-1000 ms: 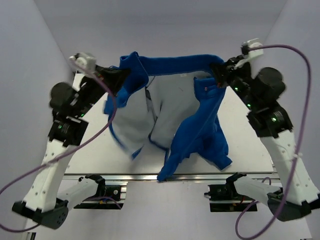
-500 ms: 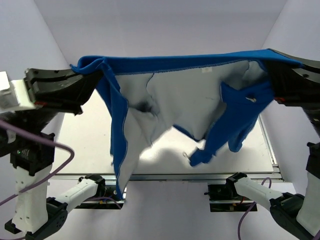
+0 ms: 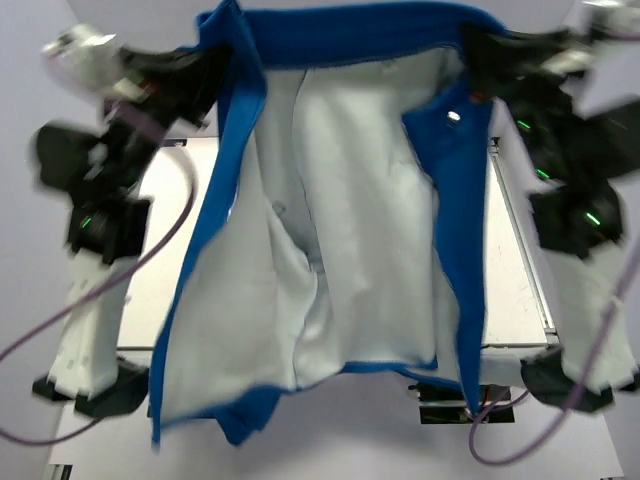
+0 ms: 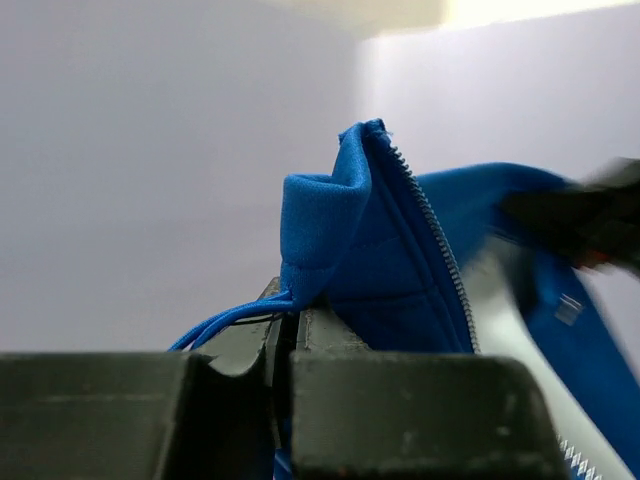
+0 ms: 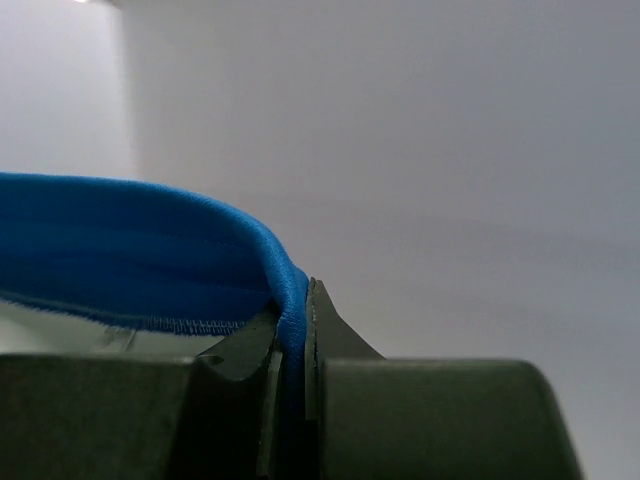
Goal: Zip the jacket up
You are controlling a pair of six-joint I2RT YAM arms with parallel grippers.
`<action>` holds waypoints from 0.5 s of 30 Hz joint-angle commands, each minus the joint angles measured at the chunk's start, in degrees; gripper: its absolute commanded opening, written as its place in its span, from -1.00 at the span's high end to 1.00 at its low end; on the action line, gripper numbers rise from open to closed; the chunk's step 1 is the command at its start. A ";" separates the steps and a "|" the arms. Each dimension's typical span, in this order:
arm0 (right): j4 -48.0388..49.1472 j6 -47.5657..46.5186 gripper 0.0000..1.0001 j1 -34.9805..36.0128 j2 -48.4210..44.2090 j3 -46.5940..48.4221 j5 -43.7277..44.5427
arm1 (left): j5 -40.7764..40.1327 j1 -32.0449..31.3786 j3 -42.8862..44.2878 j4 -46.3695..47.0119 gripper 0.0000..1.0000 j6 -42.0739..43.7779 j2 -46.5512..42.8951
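Note:
The bright-blue jacket (image 3: 340,25) hangs high in the air between my two arms, open, its white lining (image 3: 350,240) facing the top camera. My left gripper (image 3: 205,62) is shut on the jacket's upper left corner; the left wrist view shows blue fabric (image 4: 370,250) with the pale zipper (image 4: 440,260) and a blue cord pinched in the jaws. My right gripper (image 3: 478,48) is shut on the upper right corner; the right wrist view shows the blue edge (image 5: 150,260) clamped between the fingers. The lower hem hangs past the table's near edge.
The white table (image 3: 520,270) lies under the jacket, mostly hidden by it. The pale enclosure walls (image 3: 30,200) stand close on both sides and behind. Purple cables (image 3: 160,240) loop off both arms.
Both arms have lifted the jacket higher and toward the camera; it has swung out and now hangs long, covering most of the table.

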 commanded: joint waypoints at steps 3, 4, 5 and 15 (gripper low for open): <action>6.23 -2.52 1.00 -0.82 12.72 -2.81 16.69 | -26.55 1.14 -1.39 -4.39 1.00 7.87 15.68; 6.23 -2.34 1.00 -0.82 17.44 -2.90 17.48 | -31.18 1.14 -1.30 -4.66 1.00 8.58 18.69; 6.15 -2.25 1.00 -0.82 20.27 -2.82 18.18 | -33.93 1.14 0.18 -5.18 1.00 9.29 22.03; -13.99 0.91 -0.62 -1.44 55.66 20.32 15.21 | -37.92 4.39 27.74 -22.11 -0.96 9.55 59.97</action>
